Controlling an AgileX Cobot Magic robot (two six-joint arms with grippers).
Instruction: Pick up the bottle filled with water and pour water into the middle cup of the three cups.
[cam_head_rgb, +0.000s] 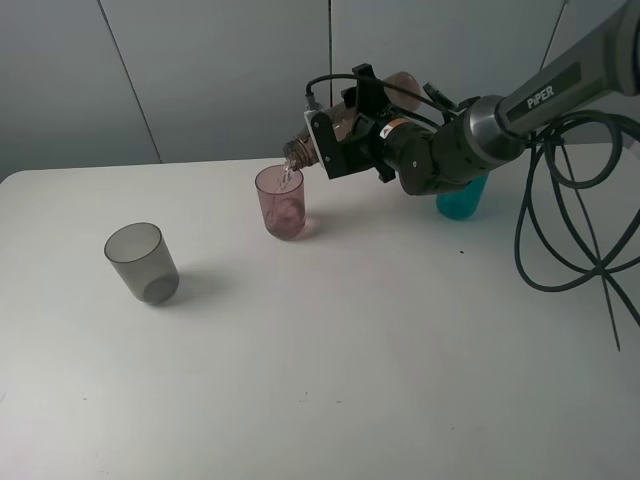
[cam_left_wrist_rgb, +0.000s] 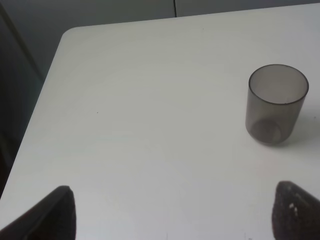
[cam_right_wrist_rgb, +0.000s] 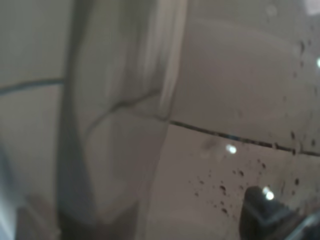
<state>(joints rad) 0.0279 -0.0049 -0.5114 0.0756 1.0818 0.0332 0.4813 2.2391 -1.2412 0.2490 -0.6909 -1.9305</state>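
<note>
Table edge, left: the table (cam_head_rgb: 330, 380) has a rounded corner shown by the left wrist cam; the near-left top is bare white.
L gripper (cam_left_wrist_rgb: 175, 220): fingers (cam_left_wrist_rgb: 55, 215) spread wide w/ nothing between them, well above the table's left part. Not seen in the high view.
Grey cup (cam_head_rgb: 142, 262): upright, left of centre, well apart from the other cups, w/ bare top all round it.
Mid cup (cam_head_rgb: 280, 202): pink, upright, near the table's back edge, w/ a wide bare stretch in front of it.
Water (cam_head_rgb: 288, 178): thin stream from the bottle mouth down into the mid cup.
Bottle (cam_head_rgb: 303, 152): tipped near horizontal, mouth down-left just above the mid cup's rim, base up-right. The right wrist cam is filled w/ its blurred wall.
R gripper (cam_head_rgb: 340, 130): clamped tight on the bottle body.
R arm (cam_head_rgb: 470, 135): comes in from upper right, wrist rolled over, forearm above the table's back edge.
Teal cup (cam_head_rgb: 460, 200): upright, just behind the R arm, partly hidden by it.
Cables (cam_head_rgb: 560, 230): loops hang off the arm over the table's right side, narrowing the room there.
</note>
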